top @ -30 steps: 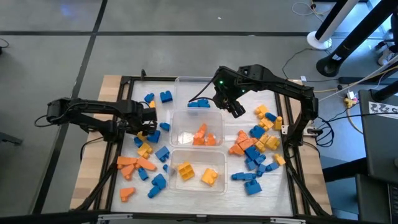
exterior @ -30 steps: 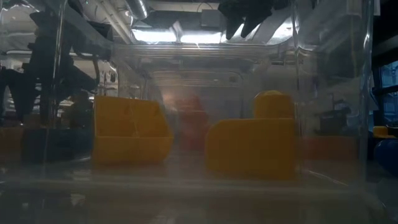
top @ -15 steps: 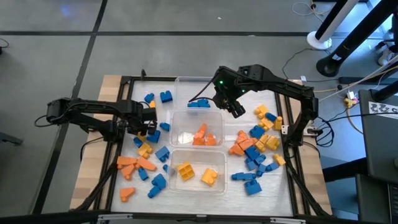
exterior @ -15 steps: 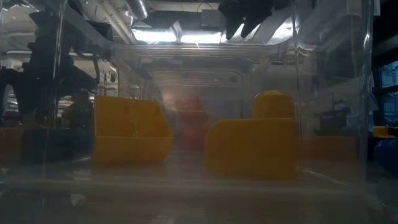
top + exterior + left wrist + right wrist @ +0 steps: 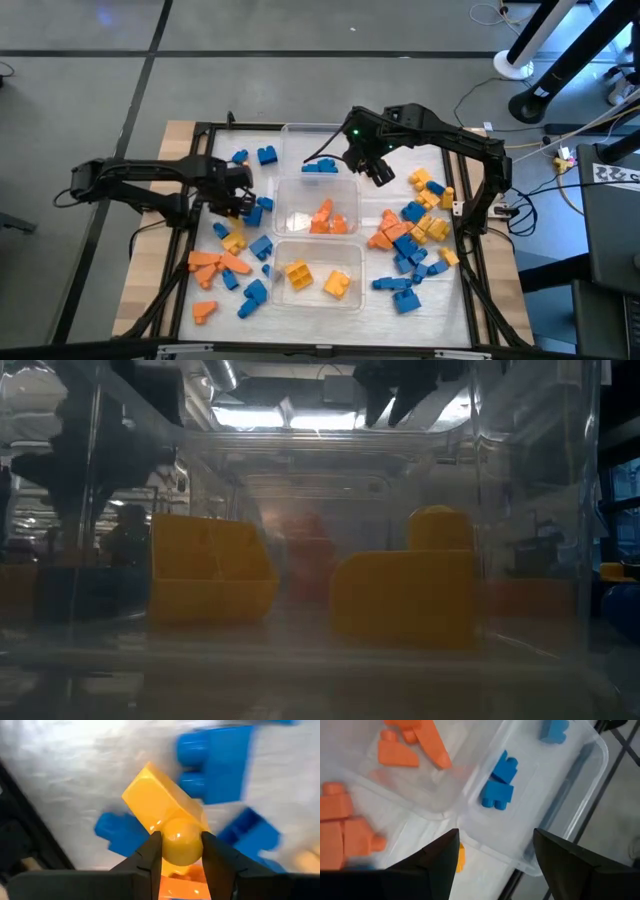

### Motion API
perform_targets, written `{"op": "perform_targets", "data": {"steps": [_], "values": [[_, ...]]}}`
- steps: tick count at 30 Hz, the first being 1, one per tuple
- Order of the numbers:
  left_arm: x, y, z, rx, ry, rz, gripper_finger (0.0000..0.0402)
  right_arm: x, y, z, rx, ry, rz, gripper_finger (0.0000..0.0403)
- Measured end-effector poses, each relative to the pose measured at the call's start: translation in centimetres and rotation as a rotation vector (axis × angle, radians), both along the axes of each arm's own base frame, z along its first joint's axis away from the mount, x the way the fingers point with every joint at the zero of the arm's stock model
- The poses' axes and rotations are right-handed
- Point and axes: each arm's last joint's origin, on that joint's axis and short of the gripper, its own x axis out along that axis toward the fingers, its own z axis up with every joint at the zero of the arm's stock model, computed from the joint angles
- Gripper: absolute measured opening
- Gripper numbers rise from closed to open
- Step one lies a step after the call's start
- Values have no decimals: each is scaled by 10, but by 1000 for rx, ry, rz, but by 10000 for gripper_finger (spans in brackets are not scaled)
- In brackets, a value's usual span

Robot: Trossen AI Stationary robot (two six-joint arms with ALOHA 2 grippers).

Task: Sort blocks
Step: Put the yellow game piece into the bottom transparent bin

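1. Progress is small, as you can judge from the three clear tubs in the middle of the table. The far tub holds a few blue blocks, the middle tub some orange blocks, and the near tub only two yellow blocks.

2. Most blocks are not sorted. On the left of the tubs you see a loose group of blue, orange and yellow pieces, and on the right a bigger mixed pile.

3. Your left gripper is closed on a yellow block; its two fingers press the round stud from both sides. In the high view this gripper is over the left group, just beside the middle tub. I judge the block must go to the near tub.

4. Your right gripper is open and holds nothing. It hangs over the border of the far and middle tubs.

5. The table has a pale wooden edge, a whitish work surface and a dark frame around it.

6. Around it you see a grey floor, cables and equipment stands on the right side. The low view looks through the wall of the near tub, so the room behind it is not clear. No person shows.
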Motion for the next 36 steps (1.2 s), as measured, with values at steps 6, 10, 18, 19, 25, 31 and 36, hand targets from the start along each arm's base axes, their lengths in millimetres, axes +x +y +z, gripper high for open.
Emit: {"op": "perform_targets", "data": {"steps": [6, 10, 18, 19, 25, 31, 36], "values": [[-8, -3, 37, 18, -202, -28, 101, -11, 1, -2, -23, 108, -19, 253], [-13, -5, 58, 51, -392, -38, 100, -20, 1, 0, -28, 150, -29, 253], [3, -19, 97, 128, -890, -177, 108, -51, -25, 18, -35, 133, -122, 253], [8, -22, 101, 140, -950, -213, 108, -56, -31, 20, -36, 126, -145, 253], [42, -44, 110, 239, -1173, -463, 110, -77, -69, 23, -29, 108, -288, 253], [69, -68, 90, 223, -1131, -620, 110, -85, -98, 2, 39, 121, -268, 253], [83, -82, 74, 138, -1076, -642, 110, -89, -115, -36, 161, 156, -222, 253]]}}
